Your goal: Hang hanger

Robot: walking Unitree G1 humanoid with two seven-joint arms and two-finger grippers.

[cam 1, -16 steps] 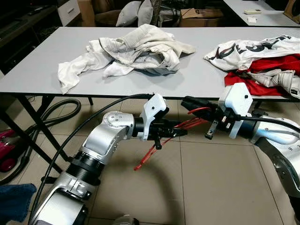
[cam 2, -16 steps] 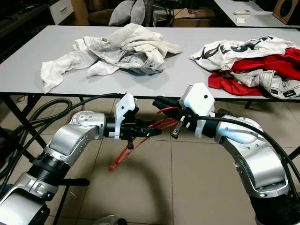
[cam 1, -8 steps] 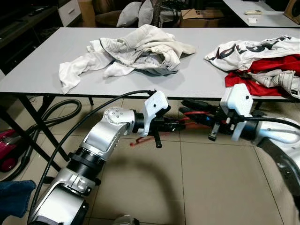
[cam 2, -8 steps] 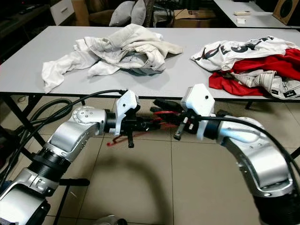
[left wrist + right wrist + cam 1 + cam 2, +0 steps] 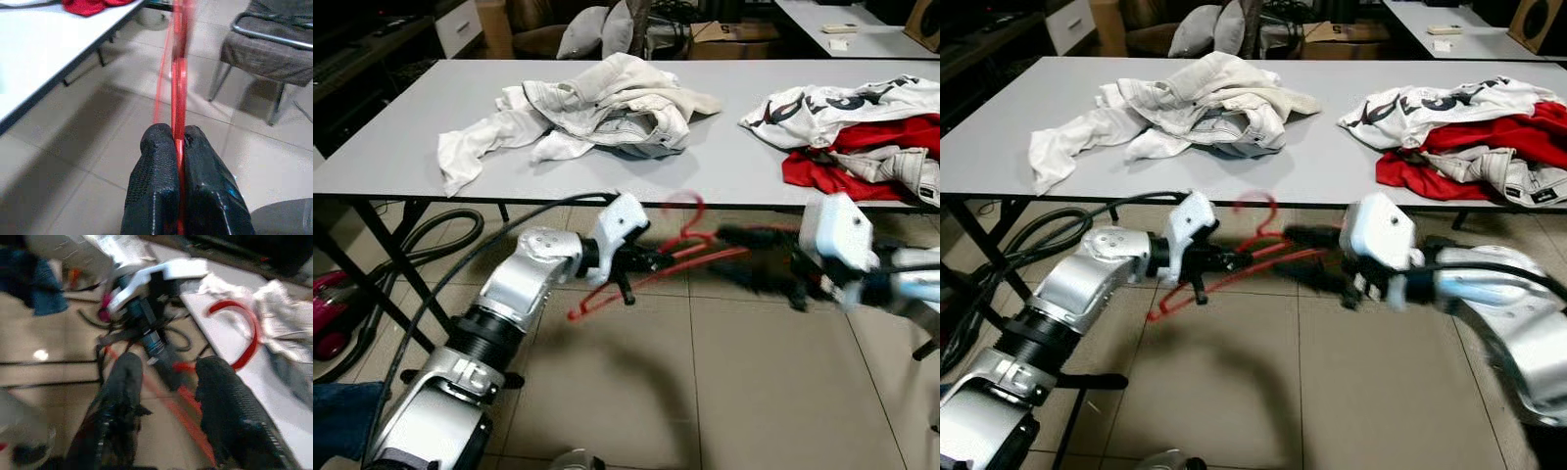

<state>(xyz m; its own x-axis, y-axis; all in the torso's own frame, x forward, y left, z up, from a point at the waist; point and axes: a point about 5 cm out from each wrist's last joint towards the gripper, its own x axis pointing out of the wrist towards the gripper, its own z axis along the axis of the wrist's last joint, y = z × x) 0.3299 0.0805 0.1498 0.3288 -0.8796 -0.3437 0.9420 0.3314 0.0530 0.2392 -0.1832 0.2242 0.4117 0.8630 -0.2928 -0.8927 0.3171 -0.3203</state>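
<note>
A red wire hanger hangs in the air just below the table's front edge, its hook pointing up. My left gripper is shut on one of its bars, which the left wrist view shows pinched between the black fingertips. My right gripper is blurred with motion to the right of the hanger. It is open, its two fingers apart with a bar of the hanger between them, and the hanger's hook lies beyond them.
A grey table in front of me carries a pile of white clothes and a red and white heap. A vacuum hose coils under its left side, and a blue cloth lies on the tiled floor. A grey chair stands nearby.
My right gripper has let go of the hanger and drawn back to the right. The hanger has swung in my left gripper so that its hook now points up.
</note>
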